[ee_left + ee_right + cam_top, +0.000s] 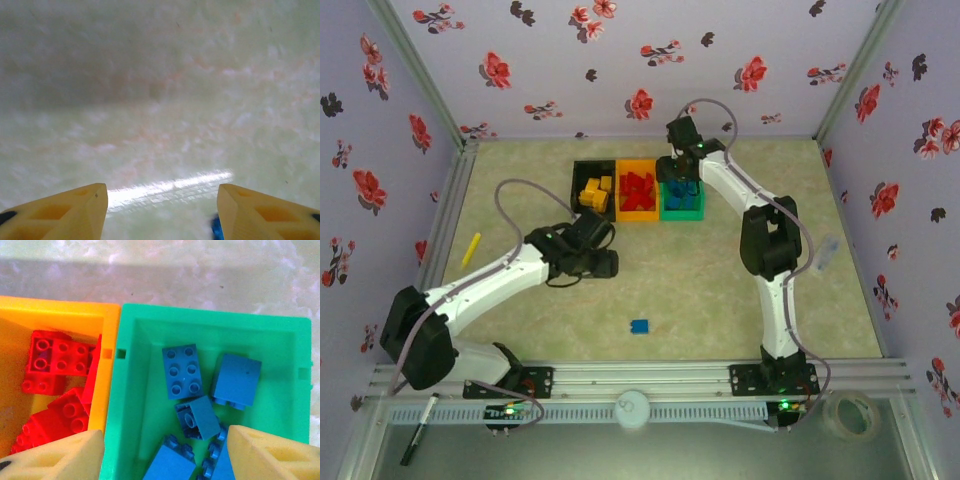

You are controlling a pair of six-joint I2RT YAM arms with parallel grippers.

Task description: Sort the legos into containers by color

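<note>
Bench notes, standing at the near edge.

9 o'clock on the mat: a yellow stick [470, 249] lies alone near the left wall.

Left gripper [162, 207]: low over bare mat just left of centre, at about 7 o'clock from the bins. Its yellow fingers [75, 212] stand apart with nothing between them. A sliver of blue shows by the inner edge of one finger; cannot tell what it is.

6 o'clock of centre: one loose blue lego [640, 326] flat on the mat, well apart from both arms.

12 o'clock: the containers, three in a row, walls touching.
- black bin [576, 180]: yellow legos [594, 192] inside.
- orange bin [638, 163]: red legos [639, 190] inside.
- green bin [210, 315]: blue legos [182, 371] inside, several, lying at odd angles.

Right gripper [165, 447]: directly above the green bin, jaws spread wide, holding nothing.

5 o'clock, front rail: roll of clear tape [850, 413].
</note>
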